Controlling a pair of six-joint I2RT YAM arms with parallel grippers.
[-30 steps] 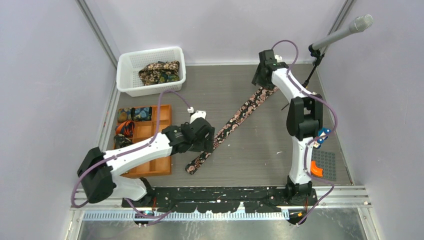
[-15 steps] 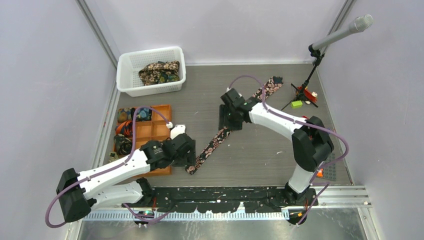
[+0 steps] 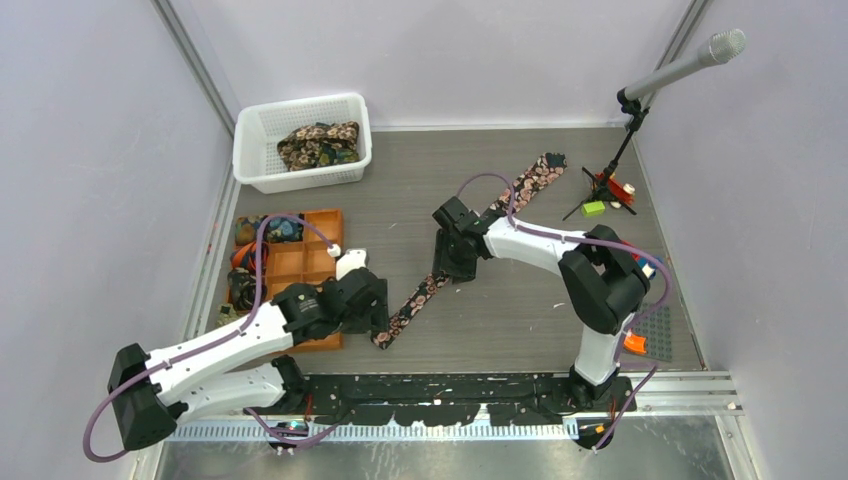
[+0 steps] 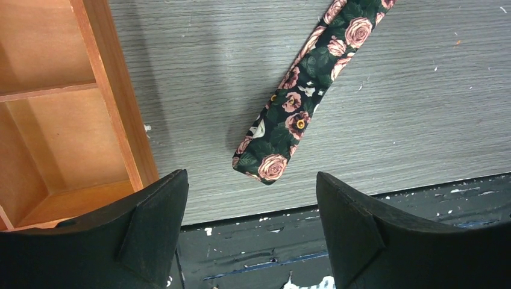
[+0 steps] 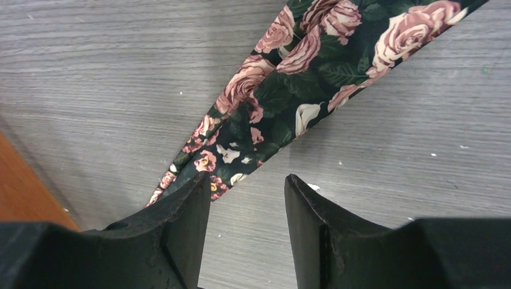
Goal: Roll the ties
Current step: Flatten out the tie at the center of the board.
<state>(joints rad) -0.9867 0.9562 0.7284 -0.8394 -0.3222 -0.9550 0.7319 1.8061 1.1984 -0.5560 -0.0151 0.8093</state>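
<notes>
Floral tie (image 3: 415, 298) stretched diagonally across surface; more ties (image 3: 318, 145) in white basket (image 3: 255, 165). Left wrist: tie's near end beside orange tray (image 4: 120, 120), left fingers (image 4: 156, 223) wide apart, empty. Right wrist: right fingers (image 5: 184, 223) parted over tie's edge, gripping nothing.

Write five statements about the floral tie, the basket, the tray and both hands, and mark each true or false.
1. The floral tie lies unrolled on the table. True.
2. The left hand clamps the tie's near end. False: its jaws stand open, with the end untouched ahead of them.
3. The white basket holds patterned fabric. True.
4. The right hand holds the tie's middle off the table. False: it is open above the tie, which lies flat.
5. Every compartment of the orange tray is empty. False: its far-left compartments hold rolled ties.
</notes>
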